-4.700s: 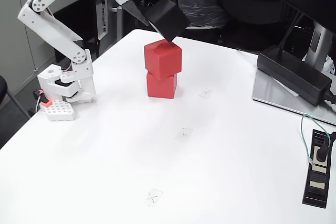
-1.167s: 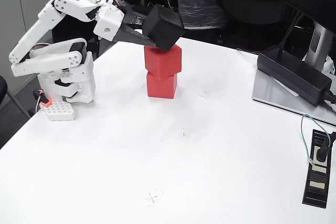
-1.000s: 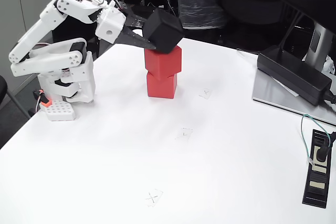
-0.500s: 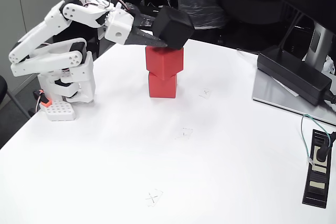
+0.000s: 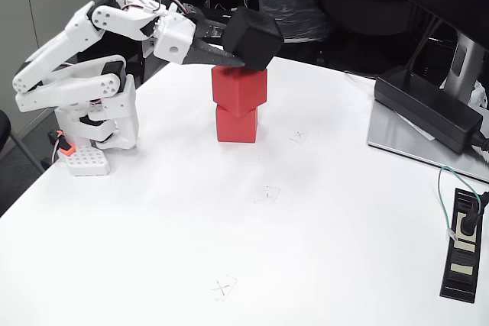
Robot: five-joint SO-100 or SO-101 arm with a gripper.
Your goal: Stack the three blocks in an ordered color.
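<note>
Black block: held tilted, one lower corner at or just above the top of the upper red block; contact cannot be confirmed. Upper red block sits on the lower red block, skewed slightly out of line with it. The stack stands toward the far edge of the tabletop, left of centre.

End effector: closed on the black block, reaching in from the left; fingers dark and partly hidden against the block.

Change: over the last second the black block has shifted right across the stack top and risen slightly; half a second ago it was almost where it is now. The upper red block appears nudged right over that interval. Nearly five seconds ago the block hung higher above the stack.

Assessment: final placement under way, not complete; the block needs levelling before release.

Periphery: power brick near the right edge; white perforated block by the arm base.
</note>
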